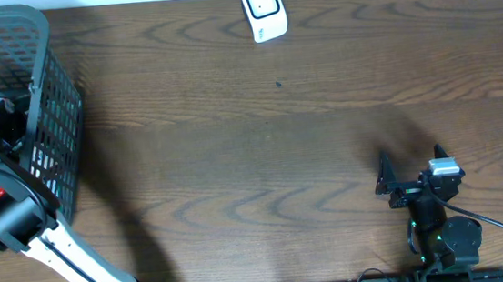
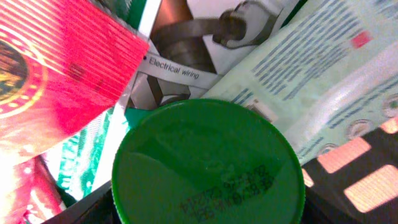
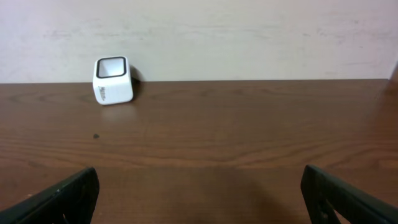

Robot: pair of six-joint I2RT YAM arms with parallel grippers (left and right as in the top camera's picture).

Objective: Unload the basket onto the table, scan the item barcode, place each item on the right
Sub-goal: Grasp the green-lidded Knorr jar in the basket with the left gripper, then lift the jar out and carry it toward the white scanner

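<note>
Two arms are recorded at a wooden table (image 1: 280, 157). A dark mesh basket (image 1: 56, 94) is set at the table's left edge, and the left arm (image 1: 30, 220) is extended into it. Several items are seen packed inside the basket by the left wrist camera. A container with a green lid (image 2: 205, 168), stamped with a printed code, is found closest beneath the lens. A red ribbed packet (image 2: 56, 81) is noted at upper left, a box marked "Electrical wiring" (image 2: 180, 56) behind the lid, and a pale green printed pack (image 2: 311, 68) at upper right.

The left gripper is not clearly shown, but it is about two-thirds open. A white barcode scanner (image 1: 264, 9) is stood at the middle of the far edge, well apart from the basket. The right gripper (image 3: 199, 177) is held raised near the table's near right corner, spread wide with nothing between its fingers, and faced toward the scanner.
</note>
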